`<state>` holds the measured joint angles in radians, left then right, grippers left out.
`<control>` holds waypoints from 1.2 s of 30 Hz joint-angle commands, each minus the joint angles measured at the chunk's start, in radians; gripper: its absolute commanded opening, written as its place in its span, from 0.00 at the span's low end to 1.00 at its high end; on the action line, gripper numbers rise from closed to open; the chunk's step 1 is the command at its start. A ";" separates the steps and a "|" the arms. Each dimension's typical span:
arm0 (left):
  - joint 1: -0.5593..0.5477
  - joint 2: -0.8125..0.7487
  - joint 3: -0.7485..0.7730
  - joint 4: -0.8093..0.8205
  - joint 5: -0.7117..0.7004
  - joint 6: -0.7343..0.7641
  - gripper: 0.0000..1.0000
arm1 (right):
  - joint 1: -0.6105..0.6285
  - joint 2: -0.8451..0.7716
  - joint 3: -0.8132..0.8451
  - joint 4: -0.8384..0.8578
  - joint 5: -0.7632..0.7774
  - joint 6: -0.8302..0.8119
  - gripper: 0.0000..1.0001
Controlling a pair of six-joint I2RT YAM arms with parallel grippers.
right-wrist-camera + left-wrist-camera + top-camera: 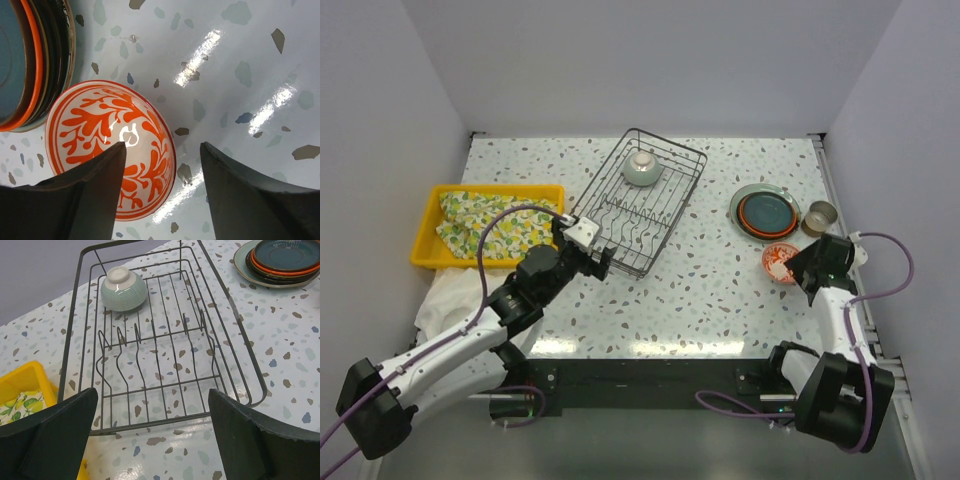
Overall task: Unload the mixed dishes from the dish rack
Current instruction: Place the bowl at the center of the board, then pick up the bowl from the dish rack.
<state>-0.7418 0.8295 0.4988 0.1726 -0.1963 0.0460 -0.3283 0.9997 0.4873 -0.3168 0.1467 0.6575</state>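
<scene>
The black wire dish rack (638, 200) (165, 355) stands at the table's middle back. Only an upturned celadon bowl (643, 168) (124, 288) is left in it, at the far end. My left gripper (604, 262) (152, 435) is open just short of the rack's near edge, holding nothing. To the right lie a stack of plates (766, 212) (282, 260) (30, 55), a beige cup (820, 217) and a red-patterned white bowl (779, 262) (110, 145) on the table. My right gripper (810, 270) (163, 147) is open over that bowl's rim, one finger above the bowl, the other outside it.
A yellow tray (430, 215) with a yellow-patterned cloth (490, 222) sits at the left edge, with a white cloth (445, 295) in front of it. White walls close in the table on three sides.
</scene>
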 commanded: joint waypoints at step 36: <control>0.162 0.129 0.061 -0.039 -0.242 -0.103 0.97 | 0.860 0.744 1.154 -0.083 -0.101 -1.076 0.98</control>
<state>-0.6312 0.9630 0.5137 0.1226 -0.3878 0.0044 0.4873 1.6642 1.5169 -0.4057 0.0601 -0.2844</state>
